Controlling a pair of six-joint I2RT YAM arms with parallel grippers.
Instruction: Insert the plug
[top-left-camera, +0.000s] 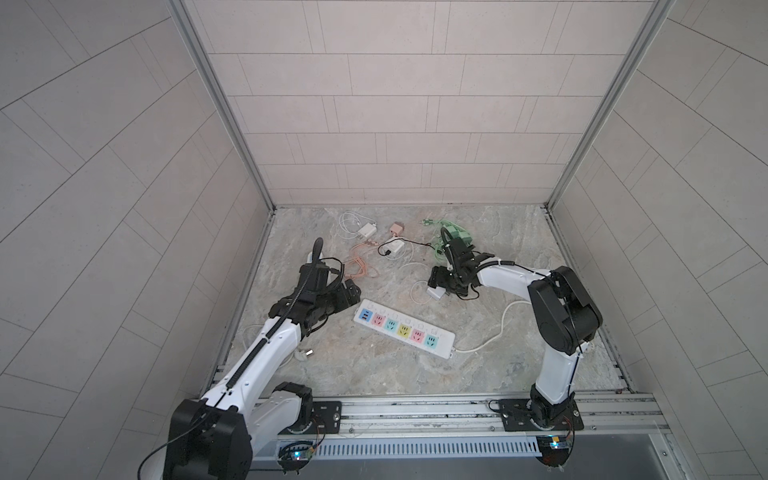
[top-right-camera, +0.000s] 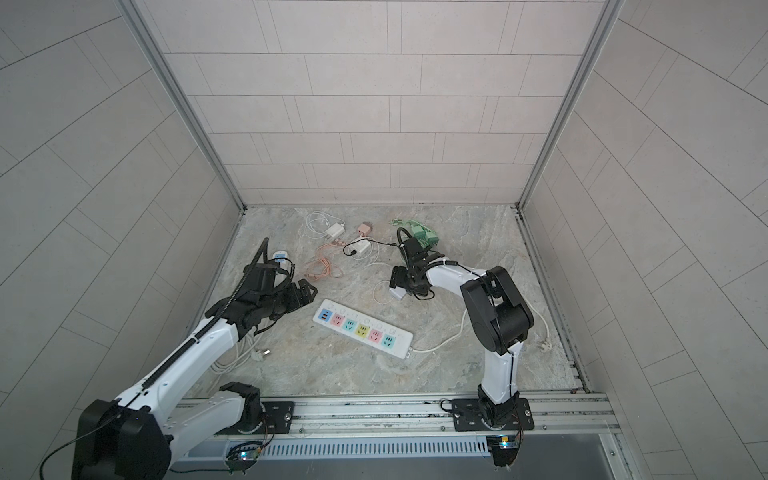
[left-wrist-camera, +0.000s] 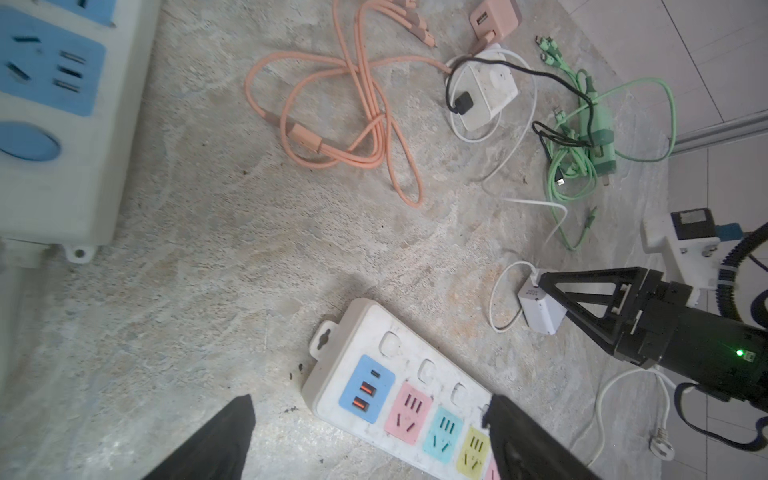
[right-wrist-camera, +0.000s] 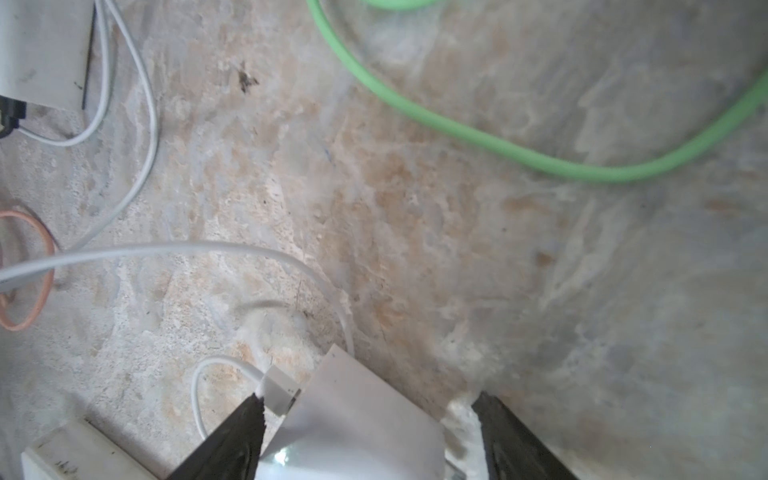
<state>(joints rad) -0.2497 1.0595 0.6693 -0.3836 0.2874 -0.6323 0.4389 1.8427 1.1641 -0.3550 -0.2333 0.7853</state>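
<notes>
A white power strip (top-left-camera: 403, 332) (top-right-camera: 363, 328) with coloured sockets lies flat mid-floor. The plug, a white charger block (top-left-camera: 435, 293) (left-wrist-camera: 540, 309) with a thin white cable, rests on the floor just beyond the strip. My right gripper (right-wrist-camera: 368, 399) (top-left-camera: 436, 284) stands open astride the plug (right-wrist-camera: 353, 424): one finger is at the cable connector, and floor shows between the block and the other finger. My left gripper (left-wrist-camera: 370, 405) (top-left-camera: 351, 291) is open, with nothing between its fingers. It hovers over the blue USB end of the strip (left-wrist-camera: 407, 399).
Behind lie a pink cable coil (top-left-camera: 361, 266), a pink charger (top-left-camera: 397, 227), two white chargers (top-left-camera: 392, 248) (top-left-camera: 368, 230) and green cables (top-left-camera: 455, 237). A second strip (left-wrist-camera: 50, 104) sits by the left wall. A loose three-pin plug (top-right-camera: 262, 354) lies under the left arm. Walls close three sides.
</notes>
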